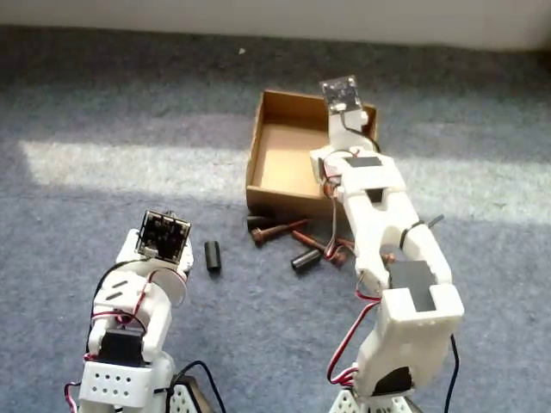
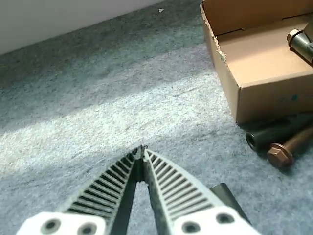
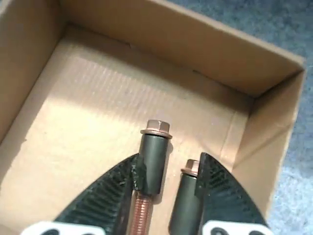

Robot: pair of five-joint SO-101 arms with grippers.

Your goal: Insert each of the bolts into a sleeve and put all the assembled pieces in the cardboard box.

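The cardboard box (image 1: 256,151) stands at the back centre. My right gripper (image 3: 170,161) hangs open inside the box (image 3: 98,98). Between its fingers are a bolt in a black sleeve (image 3: 154,154), which touches one finger, and a second assembled piece (image 3: 187,196) beside the other finger. One assembled piece (image 2: 299,43) is also seen in the left wrist view. My left gripper (image 2: 142,154) is shut and empty, low over the carpet near a loose black sleeve (image 1: 212,256). More copper bolts (image 1: 280,231) and sleeves (image 1: 306,260) lie in front of the box.
Grey carpet covers the floor, with a sunlit band across the middle. The right arm (image 1: 379,206) stretches over the loose bolts towards the box. A sleeve (image 2: 266,136) and a bolt (image 2: 288,149) lie against the box's front wall. A pale wall runs along the back.
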